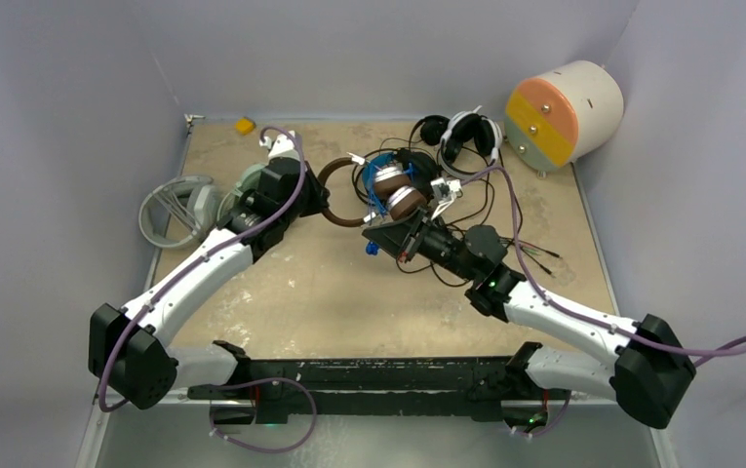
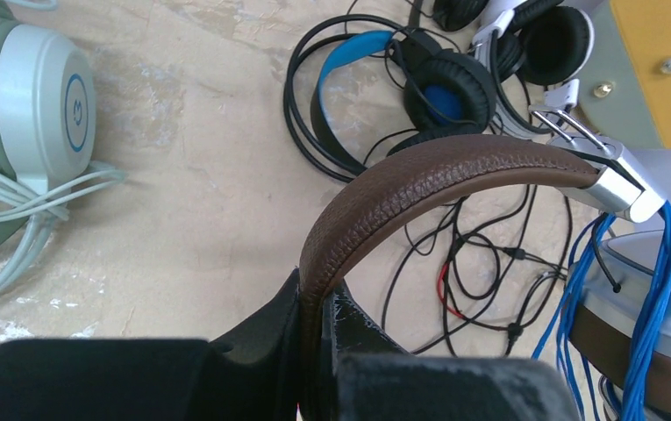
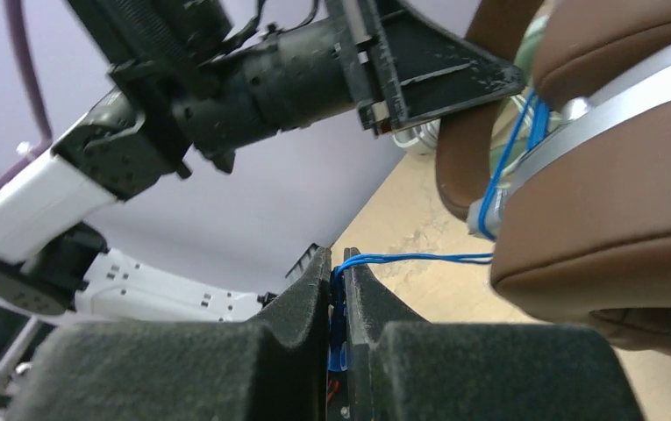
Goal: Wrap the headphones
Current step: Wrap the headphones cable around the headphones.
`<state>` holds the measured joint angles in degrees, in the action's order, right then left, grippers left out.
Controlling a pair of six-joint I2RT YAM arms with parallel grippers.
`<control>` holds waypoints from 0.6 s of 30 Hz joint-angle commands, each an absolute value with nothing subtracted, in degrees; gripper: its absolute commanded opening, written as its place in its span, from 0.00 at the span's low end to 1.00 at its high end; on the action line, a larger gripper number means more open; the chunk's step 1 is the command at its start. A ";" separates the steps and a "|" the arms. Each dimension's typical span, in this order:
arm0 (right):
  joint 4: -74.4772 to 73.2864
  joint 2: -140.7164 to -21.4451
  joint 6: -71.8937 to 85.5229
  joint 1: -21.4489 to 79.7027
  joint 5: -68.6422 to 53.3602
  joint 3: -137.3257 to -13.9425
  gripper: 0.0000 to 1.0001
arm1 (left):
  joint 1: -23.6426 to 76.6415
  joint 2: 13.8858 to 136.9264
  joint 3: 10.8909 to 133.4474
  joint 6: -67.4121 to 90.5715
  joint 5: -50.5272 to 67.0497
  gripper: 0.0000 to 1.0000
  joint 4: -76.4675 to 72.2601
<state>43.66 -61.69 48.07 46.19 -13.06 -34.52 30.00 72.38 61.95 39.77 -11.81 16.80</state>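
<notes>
Near the middle of the table (image 1: 291, 283), the brown headphones (image 1: 393, 190) are held between both arms: left pincer (image 2: 314, 320) clamped on their headband (image 2: 419, 180), right pincer (image 3: 339, 289) clamped on their thin blue cable (image 3: 419, 258).

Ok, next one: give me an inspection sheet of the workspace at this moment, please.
Surface: beige table, worn and blotchy.
Job's things: brown headset held between the arms; black-blue headset and black-and-white headset at the back; mint-green headset and white-grey headset at left.
Clutter: small yellow block, back left corner; cream cylinder, back right.
Claws: left claw shut on the brown headset at its headband; right claw shut on the blue cable.
Cables: blue cable wound around the brown earcups; loose black cables tangled on the table.
Surroundings: plain grey walls.
</notes>
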 commanded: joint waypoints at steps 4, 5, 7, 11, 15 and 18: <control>47.63 -67.37 59.23 46.49 -4.37 -38.18 0.09 | 30.36 69.78 58.83 37.53 -14.79 0.00 7.89; 47.56 -67.73 59.84 46.49 -2.66 -38.27 0.10 | 30.55 69.85 58.61 37.19 -15.26 0.00 7.96; 47.36 -68.27 60.59 46.49 -0.34 -38.39 0.13 | 30.88 69.99 58.01 36.53 -16.30 0.00 8.36; 44.59 -68.99 61.26 46.40 5.02 -39.23 0.17 | 31.64 70.35 56.48 35.49 -17.56 0.00 8.70; 42.93 -70.44 62.83 45.78 8.39 -39.89 0.20 | 32.22 70.94 55.00 34.50 -16.89 0.00 8.61; 41.65 -71.96 64.83 44.54 9.58 -40.40 0.21 | 32.57 71.76 54.76 34.54 -16.14 0.00 9.79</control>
